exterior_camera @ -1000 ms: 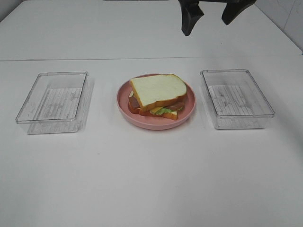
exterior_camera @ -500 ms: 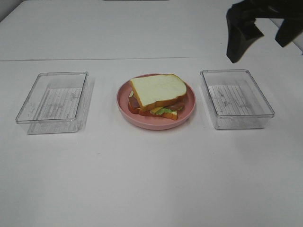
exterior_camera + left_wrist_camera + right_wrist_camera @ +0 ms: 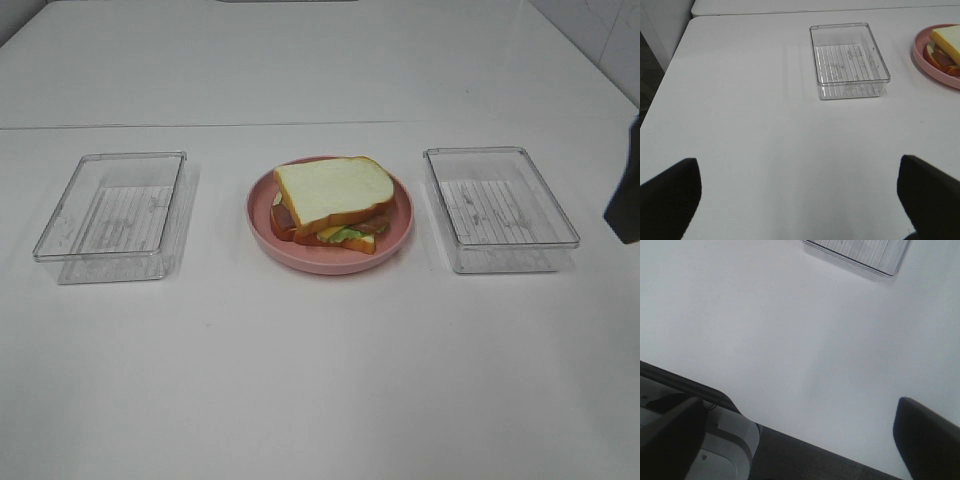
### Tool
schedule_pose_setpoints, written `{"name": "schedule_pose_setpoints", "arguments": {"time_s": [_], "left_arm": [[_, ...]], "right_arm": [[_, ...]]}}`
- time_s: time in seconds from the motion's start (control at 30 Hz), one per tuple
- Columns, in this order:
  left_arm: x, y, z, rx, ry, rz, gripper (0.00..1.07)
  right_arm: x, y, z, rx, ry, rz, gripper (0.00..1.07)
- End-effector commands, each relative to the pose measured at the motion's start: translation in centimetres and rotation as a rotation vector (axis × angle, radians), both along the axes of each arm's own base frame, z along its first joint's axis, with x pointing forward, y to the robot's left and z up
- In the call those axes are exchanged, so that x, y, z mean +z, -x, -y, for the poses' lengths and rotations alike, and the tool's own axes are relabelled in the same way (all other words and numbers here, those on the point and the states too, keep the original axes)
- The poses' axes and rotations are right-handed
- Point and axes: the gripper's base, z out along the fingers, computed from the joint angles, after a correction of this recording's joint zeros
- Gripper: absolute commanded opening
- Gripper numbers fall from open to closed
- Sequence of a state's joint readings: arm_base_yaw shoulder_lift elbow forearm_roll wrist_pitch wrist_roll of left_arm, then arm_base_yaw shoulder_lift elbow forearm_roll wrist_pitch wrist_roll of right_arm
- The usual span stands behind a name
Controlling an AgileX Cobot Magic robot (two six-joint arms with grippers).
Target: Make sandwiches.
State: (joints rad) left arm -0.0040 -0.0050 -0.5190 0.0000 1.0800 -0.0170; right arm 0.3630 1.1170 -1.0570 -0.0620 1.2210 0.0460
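The sandwich lies on the round pink plate in the middle of the table: white bread on top, with bacon, cheese and lettuce showing at its edge. It also shows at the edge of the left wrist view. My left gripper is open and empty above bare table, well short of the left tray. My right gripper is open and empty above bare table near the table's edge. Only a dark part of it shows at the right edge of the high view.
An empty clear tray stands left of the plate and also shows in the left wrist view. A second empty clear tray stands right of the plate; its corner shows in the right wrist view. The table edge lies under the right gripper.
The right gripper has swung from the back of the table, behind the plate, to the right and forward. It is now at the right edge, beyond the right tray. The sandwich has not moved.
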Motion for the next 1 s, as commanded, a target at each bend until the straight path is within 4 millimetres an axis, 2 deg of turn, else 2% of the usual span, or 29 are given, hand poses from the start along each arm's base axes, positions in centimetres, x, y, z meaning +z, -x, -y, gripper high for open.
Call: {"name": "schedule_pose_setpoints", "arguments": {"time_s": [0.03, 0.07, 0.17, 0.2, 0.23, 0.27, 0.3, 0.37, 0.43, 0.47, 0.5, 0.53, 0.57, 0.67, 0.77, 0.83, 1.0], "left_arm": [[0.0, 0.1, 0.0, 0.003, 0.002, 0.016, 1.00], [0.0, 0.1, 0.0, 0.003, 0.002, 0.016, 1.00], [0.0, 0.1, 0.0, 0.003, 0.002, 0.016, 1.00], [0.0, 0.1, 0.0, 0.003, 0.002, 0.016, 1.00], [0.0, 0.1, 0.0, 0.003, 0.002, 0.016, 1.00], [0.0, 0.1, 0.0, 0.003, 0.002, 0.016, 1.00], [0.0, 0.1, 0.0, 0.003, 0.002, 0.016, 1.00], [0.0, 0.1, 0.0, 0.003, 0.002, 0.016, 1.00], [0.0, 0.1, 0.0, 0.003, 0.002, 0.016, 1.00], [0.0, 0.1, 0.0, 0.003, 0.002, 0.016, 1.00], [0.0, 0.1, 0.0, 0.003, 0.002, 0.016, 1.00], [0.0, 0.1, 0.0, 0.003, 0.002, 0.016, 1.00], [0.0, 0.1, 0.0, 0.003, 0.002, 0.016, 1.00], [0.0, 0.1, 0.0, 0.003, 0.002, 0.016, 1.00], [0.0, 0.1, 0.0, 0.003, 0.002, 0.016, 1.00], [0.0, 0.1, 0.0, 0.003, 0.002, 0.016, 1.00], [0.0, 0.1, 0.0, 0.003, 0.002, 0.016, 1.00]], "right_arm": [[0.3, 4.1, 1.7, -0.011, 0.014, -0.029, 0.99], [0.7, 5.4, 2.2, -0.011, -0.001, 0.012, 0.99], [0.9, 6.6, 2.6, -0.012, -0.015, 0.050, 0.99], [1.3, 8.0, 3.1, -0.012, -0.033, 0.099, 0.99], [1.3, 8.0, 3.1, -0.012, -0.033, 0.099, 0.99], [1.5, 9.2, 3.6, -0.013, -0.046, 0.143, 0.99], [1.5, 9.2, 3.6, -0.013, -0.046, 0.143, 0.99], [1.6, 11.0, 4.3, -0.014, -0.068, 0.208, 0.99], [1.6, 11.6, 4.6, -0.014, -0.074, 0.228, 0.99], [1.1, 12.6, 5.0, -0.016, -0.078, 0.254, 0.99], [1.1, 12.6, 5.0, -0.016, -0.078, 0.254, 0.99], [0.6, 13.8, 5.6, -0.020, -0.079, 0.293, 0.99], [0.6, 13.8, 5.6, -0.020, -0.079, 0.293, 0.99], [-0.7, 15.8, 6.5, -0.068, -0.083, 0.347, 0.99], [-1.5, 16.6, 6.9, -0.119, -0.069, 0.373, 0.99], [-2.8, 17.8, 7.4, -0.194, -0.048, 0.418, 0.99], [-4.2, 18.7, 7.5, -0.253, -0.048, 0.477, 0.99]]}}
